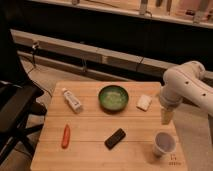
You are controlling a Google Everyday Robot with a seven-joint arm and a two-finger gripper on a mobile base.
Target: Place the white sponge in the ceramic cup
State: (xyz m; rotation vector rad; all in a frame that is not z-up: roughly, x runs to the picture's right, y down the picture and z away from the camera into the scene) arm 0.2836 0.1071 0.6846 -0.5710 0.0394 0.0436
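Observation:
The white sponge (144, 102) lies on the wooden table (90, 132) at the right, just right of a green bowl. The ceramic cup (163, 144) stands upright near the table's front right corner. My gripper (166, 116) hangs from the white arm (187, 85) at the right edge of the table. It is right of and a little nearer than the sponge, and above and behind the cup. It holds nothing that I can see.
A green bowl (113, 97) sits at the table's middle back. A white tube (72, 100) lies at the left, an orange carrot (65, 136) at the front left, a black block (115, 138) at the front middle. A black chair (15, 107) stands left.

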